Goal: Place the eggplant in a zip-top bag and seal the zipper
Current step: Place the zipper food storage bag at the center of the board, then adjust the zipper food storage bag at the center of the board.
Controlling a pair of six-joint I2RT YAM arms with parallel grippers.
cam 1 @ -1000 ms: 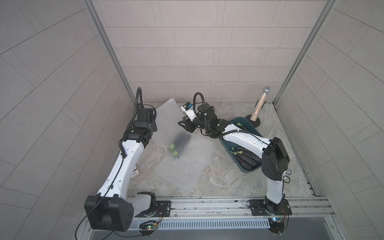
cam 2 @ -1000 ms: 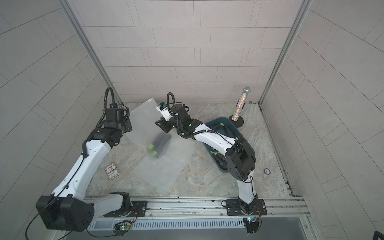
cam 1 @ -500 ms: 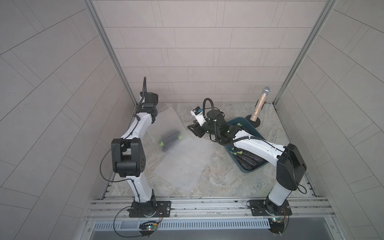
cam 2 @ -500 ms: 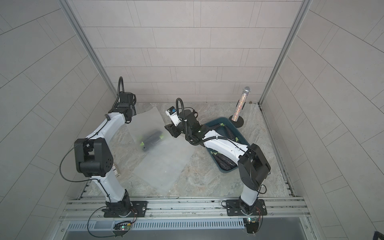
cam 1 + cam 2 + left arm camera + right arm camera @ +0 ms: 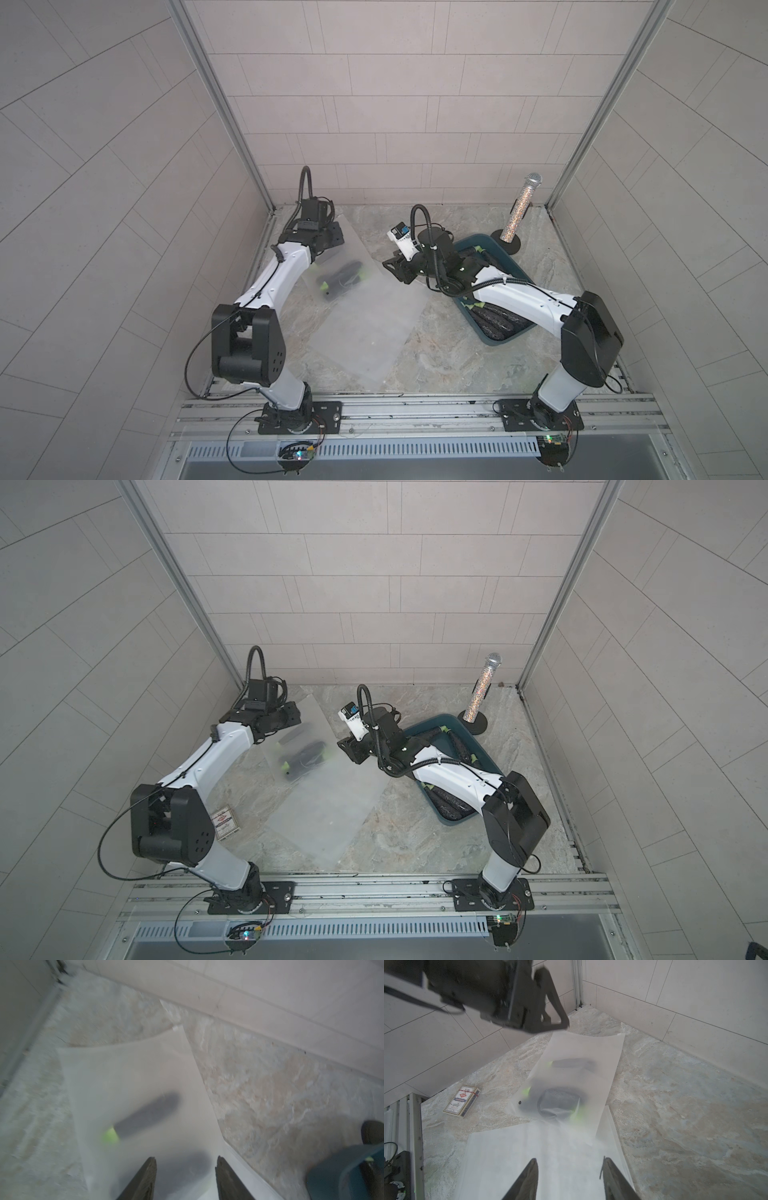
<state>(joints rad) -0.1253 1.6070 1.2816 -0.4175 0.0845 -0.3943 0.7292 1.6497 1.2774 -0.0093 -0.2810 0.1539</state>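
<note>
Left gripper (image 5: 186,1157) just opened, right gripper (image 5: 569,1159) open too: the zip-top bag (image 5: 345,249) lies released, eggplant (image 5: 343,274) inside, sealing apparently undone.

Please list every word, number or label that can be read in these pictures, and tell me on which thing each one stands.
No text here can be read for certain.
On the small box: red and blue print, lettering too small to read.
On the wrist-camera sticker: blue and white, too small to read.
Nothing else shows any writing.
</note>
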